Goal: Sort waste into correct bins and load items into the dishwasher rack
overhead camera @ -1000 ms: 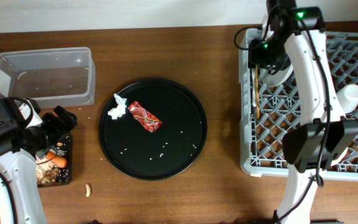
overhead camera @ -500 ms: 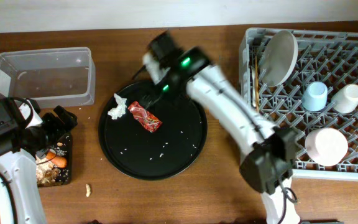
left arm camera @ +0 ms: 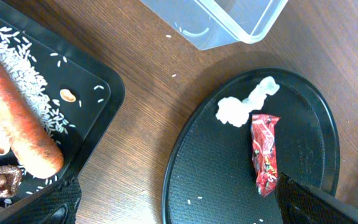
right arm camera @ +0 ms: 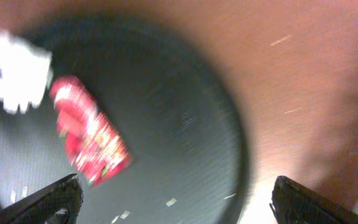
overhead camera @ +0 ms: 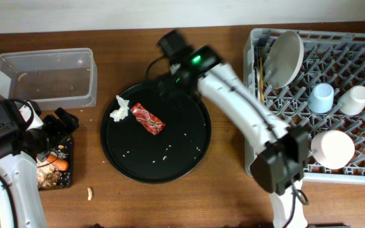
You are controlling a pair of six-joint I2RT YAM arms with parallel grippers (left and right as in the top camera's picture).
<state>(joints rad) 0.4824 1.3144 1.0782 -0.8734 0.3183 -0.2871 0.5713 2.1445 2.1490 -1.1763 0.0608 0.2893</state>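
Dishwasher rack (overhead camera: 360,50), right side of the desk (overhead camera: 220,202): loaded with the white plate (overhead camera: 285,58), white-pink bowl (overhead camera: 332,149), light blue cup (overhead camera: 320,98), white cup (overhead camera: 355,96) and wooden chopsticks (overhead camera: 259,79) at its left edge. Can't spot the fork.

Round black tray (overhead camera: 182,145), mid-desk: holds the red wrapper (overhead camera: 147,118), the crumpled tissue (overhead camera: 120,109) just beside it, and scattered rice grains (overhead camera: 163,151).

Clear box (overhead camera: 43,76), far left: looks empty bar a few specks.

Shallow black tray (overhead camera: 72,161), below the box: has the carrot (overhead camera: 59,163), rice and brown scraps in it. One nut scrap (overhead camera: 89,192) lies loose on the desk near it.

Right arm reaches across to the upper edge of the round tray. Right fingers (right arm camera: 48,202) are spread wide and hold nothing. The wrist view is blurred, but the wrapper and tissue are both in it.

Left arm hangs over the shallow tray, left fingers (left arm camera: 36,202) also spread wide and empty.

My read: dish loading is about done and this is the dry-waste step, with the right arm swinging away from the wrapper and tissue, back toward the rack.

Next move:
- Swing back to the rack first, then centre over the wrapper.
- Turn the fingers across its narrow side.
- Drop to the tray surface and close.
- Carry it left to the clear box, probably, since the food waste sits in the black tray.

Wrapper is flat and shiny, so slip risk; pinch low.
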